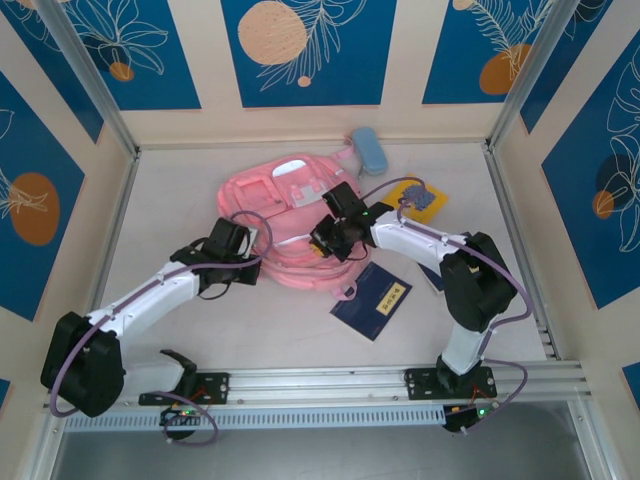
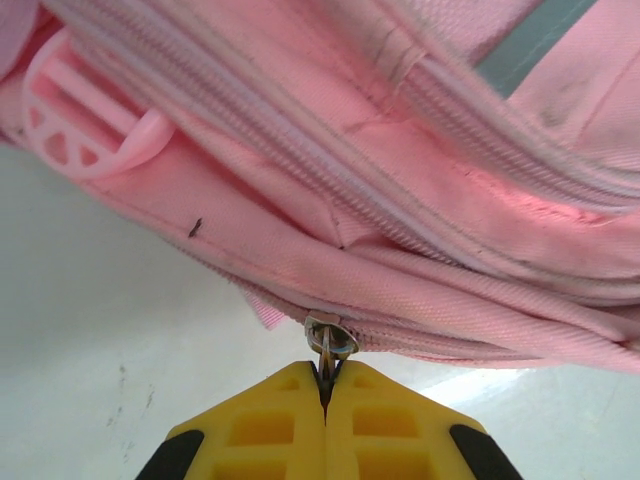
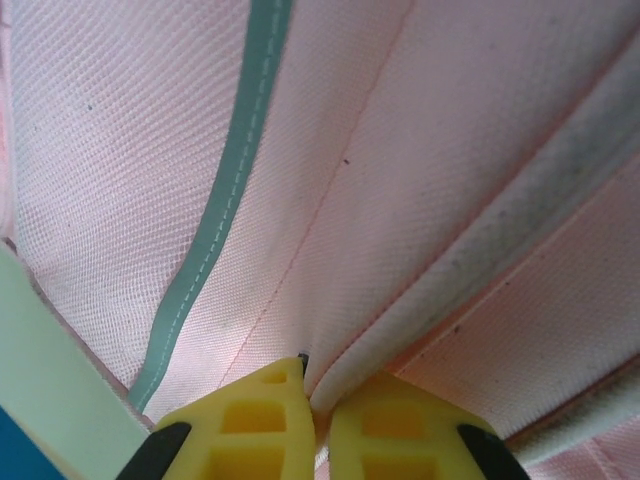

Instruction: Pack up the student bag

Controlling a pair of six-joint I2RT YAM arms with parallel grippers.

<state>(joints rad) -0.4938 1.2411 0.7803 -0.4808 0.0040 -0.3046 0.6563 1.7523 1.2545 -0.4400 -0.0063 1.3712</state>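
The student bag (image 1: 285, 200), a large pink backpack, lies flat at the middle of the table. My left gripper (image 1: 250, 262) is at its near-left edge. In the left wrist view the left gripper (image 2: 325, 385) is shut on the metal zipper pull (image 2: 331, 345) of a zipper running along the student bag (image 2: 420, 210). My right gripper (image 1: 326, 244) sits over the bag's near-right part. In the right wrist view the right gripper (image 3: 320, 395) is pinched shut on a white piped edge (image 3: 480, 260) of the student bag's fabric (image 3: 120, 150), beside a teal strip (image 3: 225, 210).
A dark blue book (image 1: 372, 300) lies on the table near the bag's right side. A yellow and purple item (image 1: 421, 197) rests behind the right arm. A light-blue pencil case (image 1: 368, 150) is at the back wall. A metal rail (image 1: 330, 385) runs along the near edge.
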